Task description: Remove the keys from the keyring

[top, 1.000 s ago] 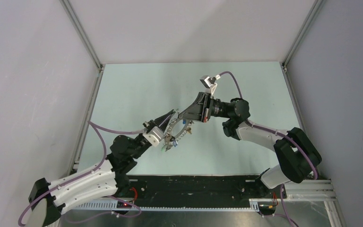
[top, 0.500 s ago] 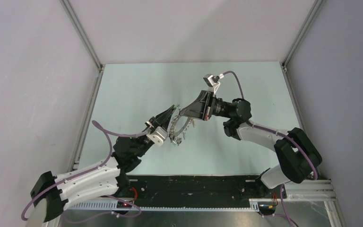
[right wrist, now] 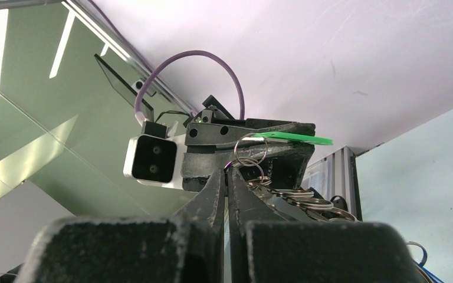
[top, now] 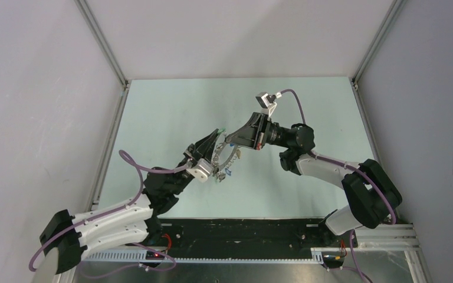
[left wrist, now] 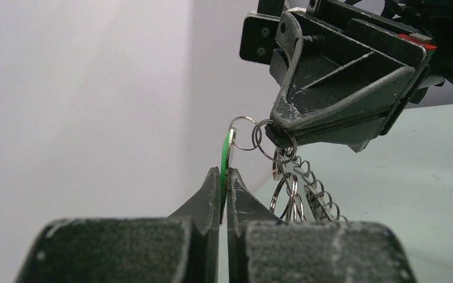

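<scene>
The keys [top: 224,172] hang in the air as a small cluster between the two claws, over the middle of the pale green surface [top: 171,112] and clear of it. A blue head and a green speck show among them from above, but the rest is too small to tell apart. Just above them a pale curve, apparently the keyring [top: 224,157], spans the gap under the claw tips; the wrist views do not show it plainly.

A green tag [left wrist: 226,154] stands edge-on in the left wrist view, upright, with its lower part pinched between the fingers of the left claw [left wrist: 224,174], which is fully closed on it. A small wire ring passes through the top of the tag and links to the other split rings [left wrist: 258,134] beside it. These run into the tips of the right claw [left wrist: 280,137], which reaches in from the upper right, closed tight and nipping them. Below those tips, thin chains [left wrist: 309,180] and more rings dangle loose.

In the right wrist view the tag lies flat and level, sticking out to the right, with the rings just under it.

From above, the two claw tips sit just beside each other, the left arm reaching in from the near left and the right arm from the right.
</scene>
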Robot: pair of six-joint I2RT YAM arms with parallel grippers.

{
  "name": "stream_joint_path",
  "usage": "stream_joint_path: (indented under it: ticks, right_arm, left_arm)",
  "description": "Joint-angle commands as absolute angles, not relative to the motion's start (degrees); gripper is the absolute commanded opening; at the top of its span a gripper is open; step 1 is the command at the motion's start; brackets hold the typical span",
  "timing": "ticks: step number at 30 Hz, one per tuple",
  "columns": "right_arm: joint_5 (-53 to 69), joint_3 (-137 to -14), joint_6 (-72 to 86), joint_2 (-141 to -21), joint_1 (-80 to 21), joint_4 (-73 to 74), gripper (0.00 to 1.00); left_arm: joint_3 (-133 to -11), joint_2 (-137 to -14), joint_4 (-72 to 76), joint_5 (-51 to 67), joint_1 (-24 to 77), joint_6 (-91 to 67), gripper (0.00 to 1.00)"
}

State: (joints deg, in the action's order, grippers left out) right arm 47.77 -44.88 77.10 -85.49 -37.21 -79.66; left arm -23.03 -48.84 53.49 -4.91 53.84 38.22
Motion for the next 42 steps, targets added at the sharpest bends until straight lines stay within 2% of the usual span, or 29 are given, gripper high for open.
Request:
stream_joint_path:
  ticks: [1, 26, 42]
  right_arm:
    - [56.81, -42.34, 79.16, -85.25, -38.23, -79.25, 0.0]
    - [54.25, -37.95, 84.78, -87.83, -36.81, -77.56, 0.0]
    - [53.56, -38.41, 81.39, -88.4, -36.6, -65.47, 0.0]
  left_arm:
    - [-30.12, -48.04, 70.74, -10.48, 52.67, 41.2, 0.0]
    - [-32.96, -48.56, 71.36, -7.58, 52.57, 44.27, 0.0]
    - [-32.46, -48.74, 72.23, -5.74, 52.63, 42.58, 0.0]
